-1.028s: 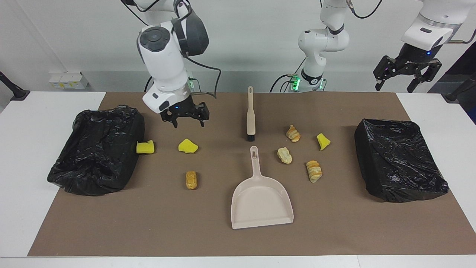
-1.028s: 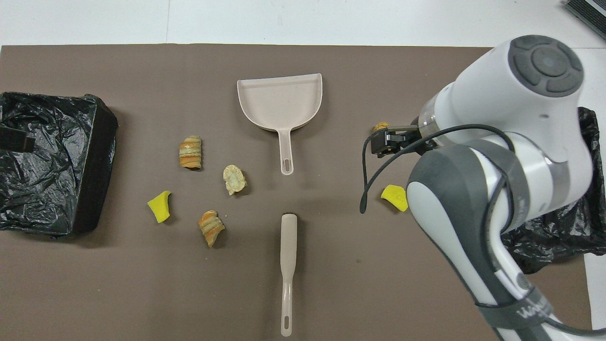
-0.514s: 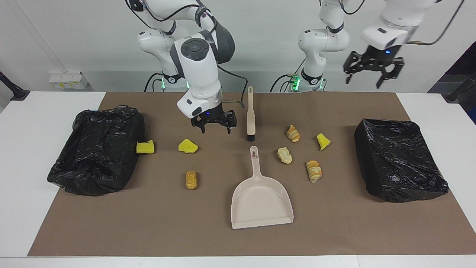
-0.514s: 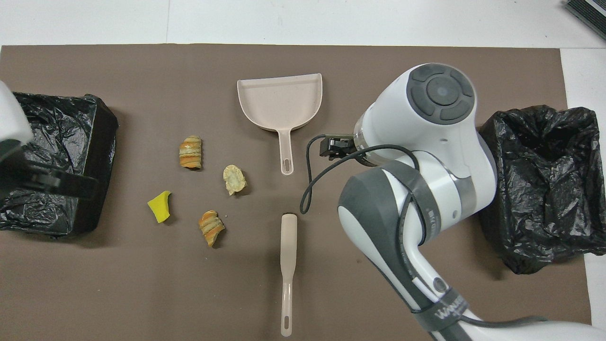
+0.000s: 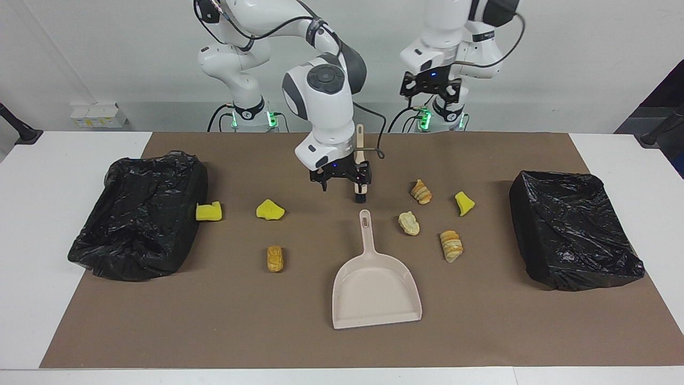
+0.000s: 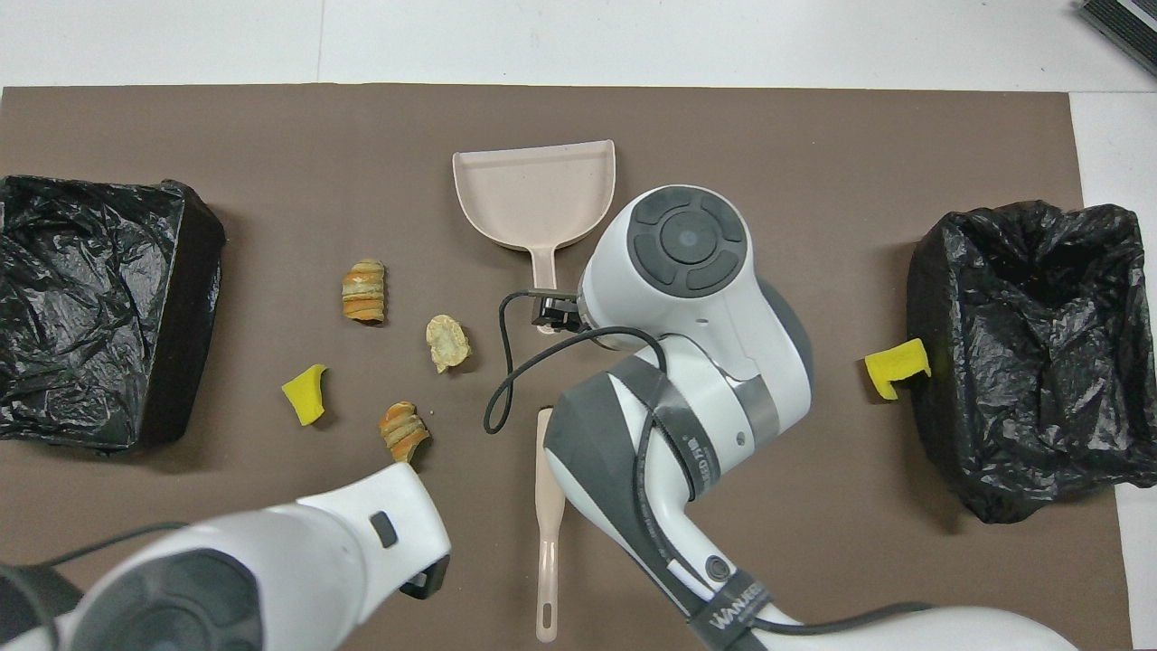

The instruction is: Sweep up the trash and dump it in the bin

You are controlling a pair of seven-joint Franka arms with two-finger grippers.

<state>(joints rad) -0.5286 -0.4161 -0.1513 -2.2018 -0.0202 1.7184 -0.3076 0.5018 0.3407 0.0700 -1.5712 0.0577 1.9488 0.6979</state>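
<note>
A: right end effector (image 5: 342,182) sits well above the brush (image 5: 360,160), at the bristle end; fingers spread wide, nothing in them.

B: brush axis?

A: long axis runs straight toward and away from the robots; bristles at the end farther from the robots, pointing at the dustpan (image 5: 374,289) handle; the end effector is just off the brush toward the right arm's end of the desk; so my read is a short sideways shift, then lower and close across the narrow width.

B: left arm?

A: left end effector (image 5: 430,91) is raised over the desk edge by its own base, well apart from the brush; open, empty; right is clearly the nearer one.

B: trash?

A: trash (image 5: 409,223) all on the mat, none in the dustpan; four pieces beside the dustpan handle toward the left arm's end; three toward the right arm's end, one yellow chunk (image 5: 208,212) touching the black bin (image 5: 141,214) there.
</note>
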